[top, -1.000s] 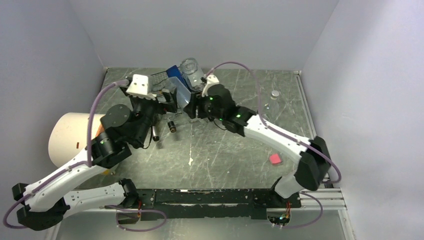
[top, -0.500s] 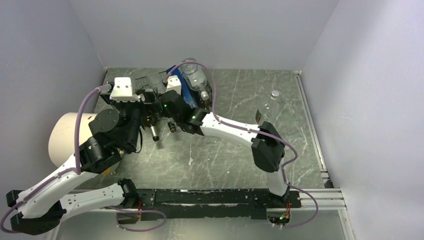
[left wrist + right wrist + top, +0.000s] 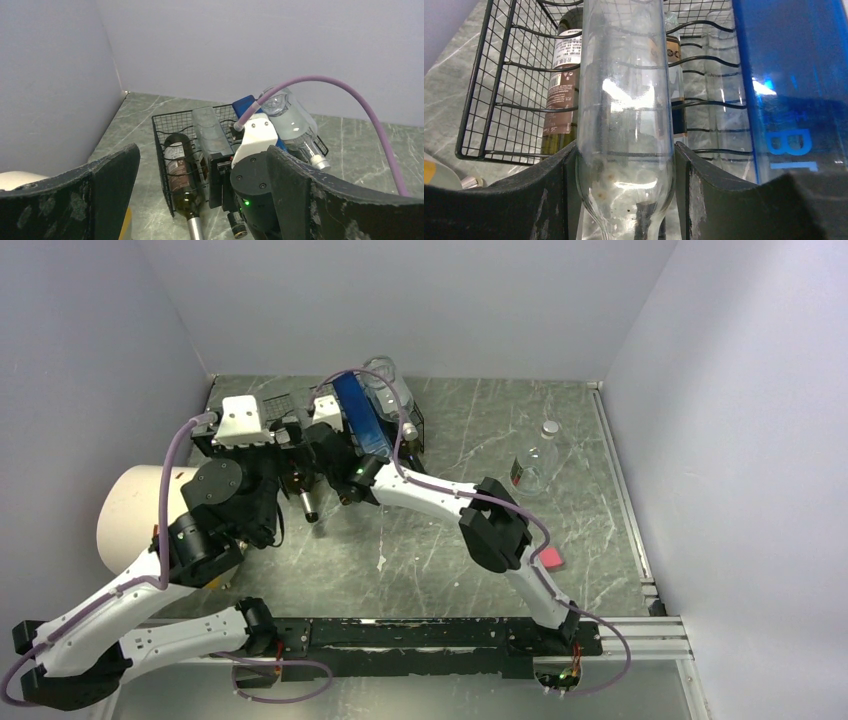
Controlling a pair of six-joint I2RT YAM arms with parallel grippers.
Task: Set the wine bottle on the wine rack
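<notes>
Since a second ago the right arm [image 3: 440, 495] has swung left across the desk [image 3: 450, 550], bringing its load to the wine rack [image 3: 489, 90] at the far left. The right claw [image 3: 624, 165] is clamped on the clear wine bottle [image 3: 624, 100] near its shoulder. The bottle's long axis runs straight ahead of the claw, base first, in line with the rack's troughs, between a dark bottle [image 3: 561, 90] and a blue container [image 3: 794, 85]. Whether it rests on the rods yet, I cannot tell. The left claw [image 3: 202, 170] is held high above the desk, well back from the rack, spread wide and empty. The dark bottle's white label and barcode are too small to read; the blue container shows a large "B".
</notes>
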